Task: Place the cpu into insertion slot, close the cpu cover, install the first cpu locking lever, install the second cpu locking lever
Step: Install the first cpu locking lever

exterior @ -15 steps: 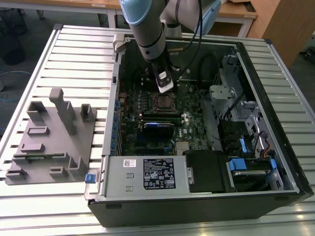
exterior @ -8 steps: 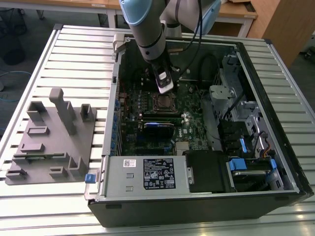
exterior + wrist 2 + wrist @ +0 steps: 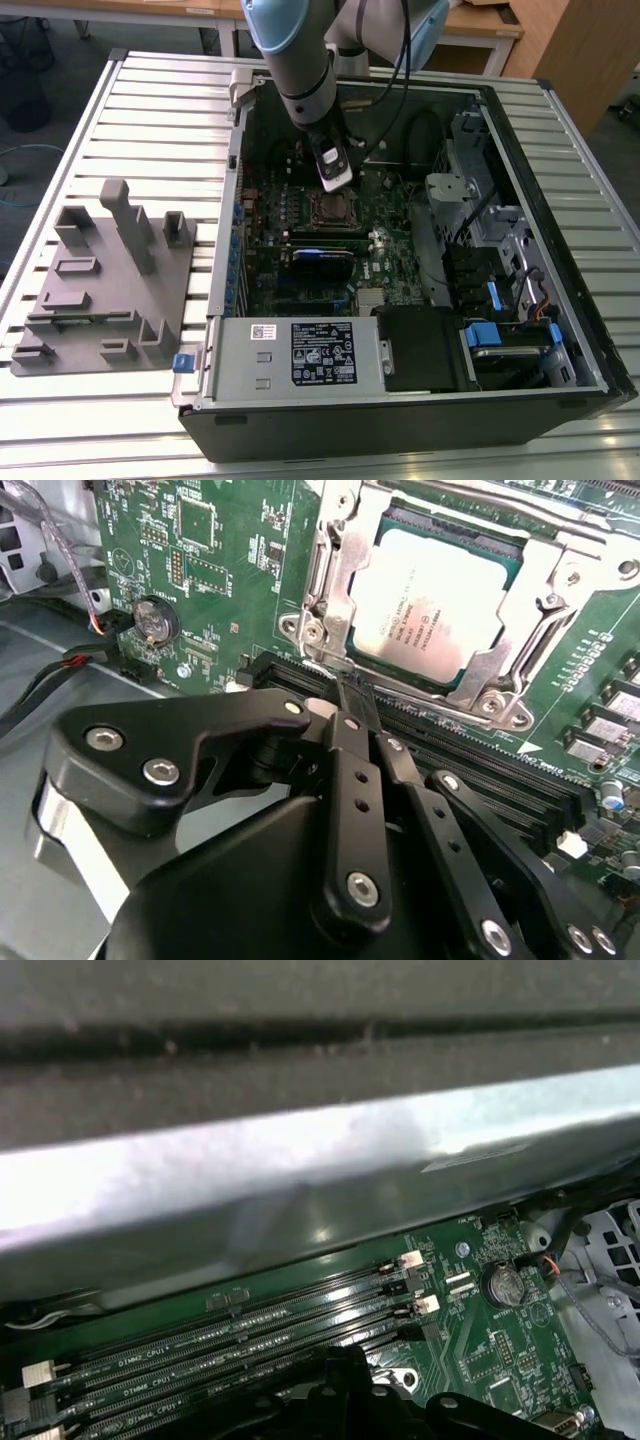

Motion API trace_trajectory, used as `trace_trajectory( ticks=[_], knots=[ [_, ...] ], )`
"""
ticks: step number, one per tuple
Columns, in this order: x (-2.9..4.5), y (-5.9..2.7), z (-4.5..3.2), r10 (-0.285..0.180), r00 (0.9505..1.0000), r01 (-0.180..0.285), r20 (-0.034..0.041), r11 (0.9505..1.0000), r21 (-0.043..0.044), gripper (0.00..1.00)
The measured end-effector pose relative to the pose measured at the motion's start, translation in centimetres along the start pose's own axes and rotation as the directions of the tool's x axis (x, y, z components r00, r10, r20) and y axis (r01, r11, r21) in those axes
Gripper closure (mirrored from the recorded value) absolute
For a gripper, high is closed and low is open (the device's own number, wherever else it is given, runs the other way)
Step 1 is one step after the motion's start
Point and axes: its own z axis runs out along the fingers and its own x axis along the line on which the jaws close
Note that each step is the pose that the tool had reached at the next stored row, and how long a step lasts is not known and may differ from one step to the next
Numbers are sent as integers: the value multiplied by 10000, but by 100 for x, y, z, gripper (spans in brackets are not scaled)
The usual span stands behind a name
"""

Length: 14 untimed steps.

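In the second wrist view the tool (image 3: pixel 352 708) has its fingers together, holding nothing, tip over the black memory slots (image 3: pixel 480 770). Just beyond, the cpu (image 3: pixel 432 602) sits in the slot under the closed cover (image 3: pixel 338 575). In the exterior view, case walls (image 3: pixel 232 215) hem the board; a grey fixture (image 3: pixel 105 270) lies on the table (image 3: pixel 80 420).

Not much legible here tbh. The cpu (image 3: pixel 435 600) lid has a few lines of faint engraved print, too small to make out. Black sticker (image 3: pixel 323 352) and small white barcode label (image 3: pixel 263 331) on the power supply (image 3: pixel 240 360): unreadable. Tiny white silkscreen lettering runs along the memory slots (image 3: pixel 200 1345).
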Motion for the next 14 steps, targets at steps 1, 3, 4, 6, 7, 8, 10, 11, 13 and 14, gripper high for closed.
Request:
trace_trajectory(
  ticks=[1, 3, 4, 6, 7, 8, 10, 11, 13, 14],
  knots=[
    [1, -1, 3, -4, 10000, 4, 6, 10000, 9, 90],
    [4, -4, 10, -9, 10000, 9, 17, 10000, 22, 90],
    [5, -5, 14, -11, 10000, 11, 21, 10000, 24, 90],
    [8, -8, 23, -13, 10000, 13, 28, 10000, 23, 90],
    [10, -9, 33, -11, 10000, 11, 37, 10000, 10, 90],
    [11, -11, 34, -13, 10000, 13, 36, 10000, 13, 90],
    [11, -11, 34, -14, 10000, 14, 35, 10000, 17, 90],
    [11, -11, 34, -12, 10000, 12, 34, 10000, 13, 90],
    [11, -11, 31, -2, 10000, 2, 29, 10000, -8, 90],
    [9, -8, 26, 1, 10000, -1, 29, 10000, -16, 90]
  ],
)
